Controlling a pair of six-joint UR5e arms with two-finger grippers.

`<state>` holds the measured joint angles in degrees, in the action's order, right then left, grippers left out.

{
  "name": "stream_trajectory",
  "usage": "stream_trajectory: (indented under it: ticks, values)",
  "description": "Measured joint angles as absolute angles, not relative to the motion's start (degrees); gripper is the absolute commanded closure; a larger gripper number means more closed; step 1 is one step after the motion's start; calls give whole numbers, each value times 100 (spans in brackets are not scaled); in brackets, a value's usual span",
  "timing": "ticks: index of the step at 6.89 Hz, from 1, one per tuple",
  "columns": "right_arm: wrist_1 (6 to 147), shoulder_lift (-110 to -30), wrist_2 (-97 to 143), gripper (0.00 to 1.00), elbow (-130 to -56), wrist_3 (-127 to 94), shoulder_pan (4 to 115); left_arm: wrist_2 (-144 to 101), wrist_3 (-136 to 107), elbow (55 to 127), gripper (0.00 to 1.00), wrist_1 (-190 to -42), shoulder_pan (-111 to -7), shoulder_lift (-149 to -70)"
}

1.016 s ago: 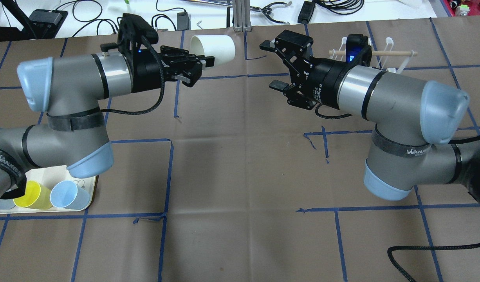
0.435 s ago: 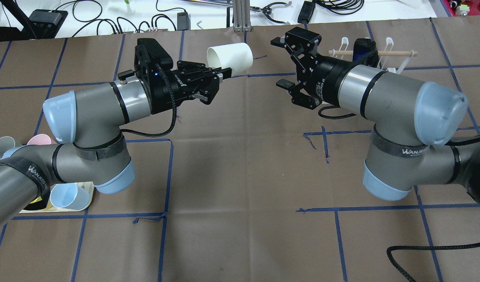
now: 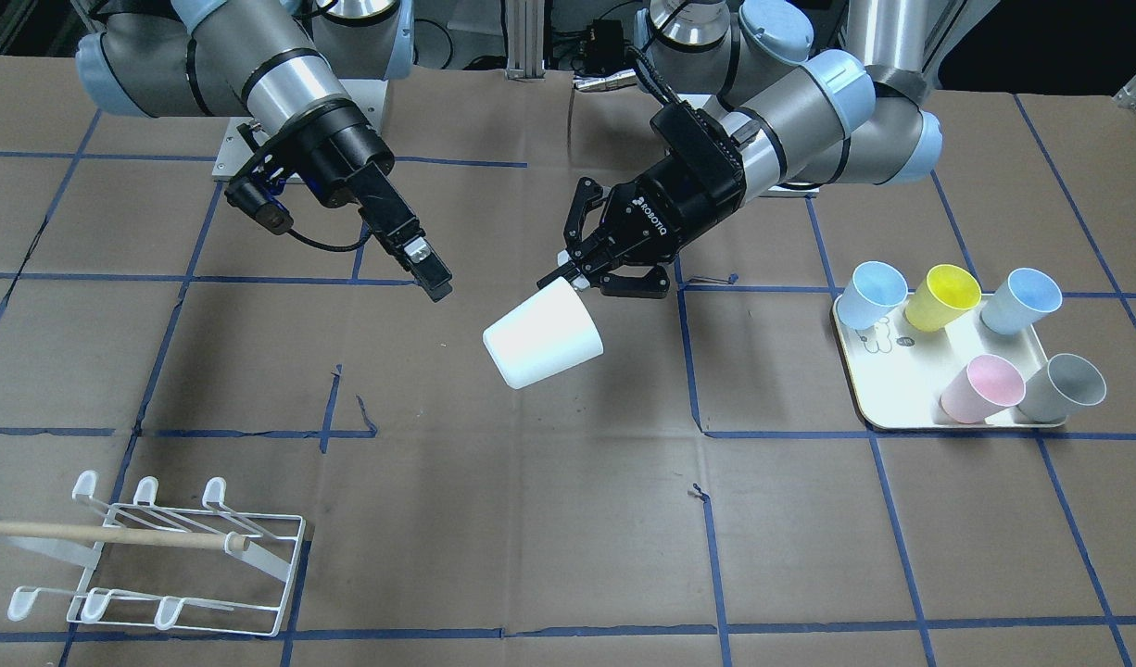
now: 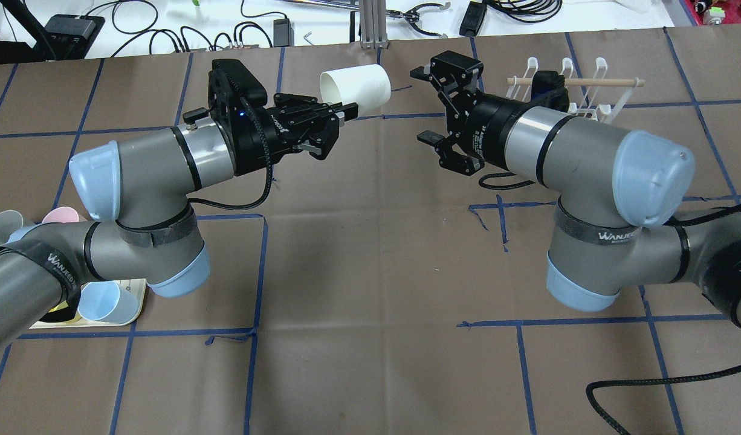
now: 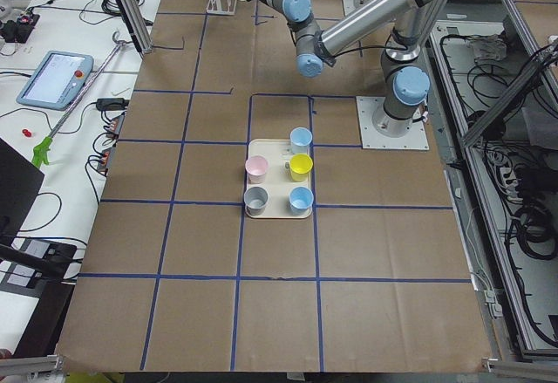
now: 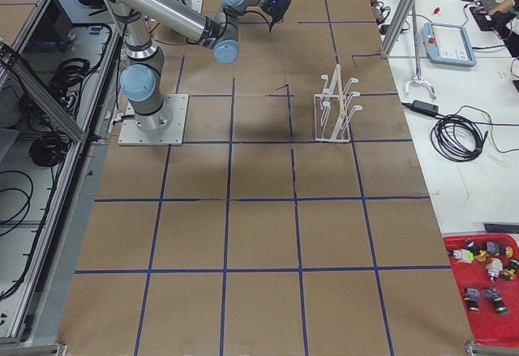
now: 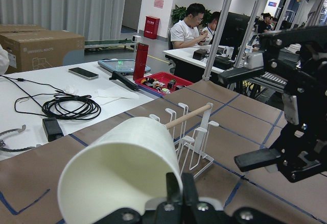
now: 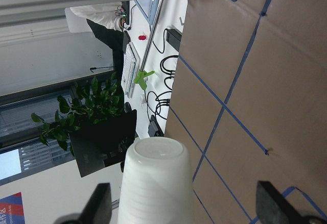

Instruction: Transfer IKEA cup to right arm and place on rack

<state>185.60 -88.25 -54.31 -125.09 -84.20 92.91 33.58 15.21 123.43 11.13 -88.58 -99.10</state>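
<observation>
White plastic, the IKEA cup (image 4: pixel 353 87) hangs on its side clear of the bench (image 4: pixel 370 272), clamped at its rim by the left tool (image 4: pixel 345 113), so its closed base and bare wall point toward the right tool (image 4: pixel 423 106). That tool sits just beside the cup's base with its fingers (image 4: pixel 428 135) spread wide, apparently to close around the wall without meeting the left tool's grip at the rim. Well apart from the cup, beyond the right arm (image 4: pixel 564 139), stands the rack (image 3: pixel 160 539), which is likely why the handover faces that way
</observation>
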Motion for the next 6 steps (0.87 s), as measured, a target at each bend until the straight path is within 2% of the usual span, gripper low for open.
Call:
stream_trajectory:
  ticks: [6]
  values:
    - [18543,-8188,-5669,1,-11838,-8775,9712,3357,1497,12359,100,1116,-8859,-9902]
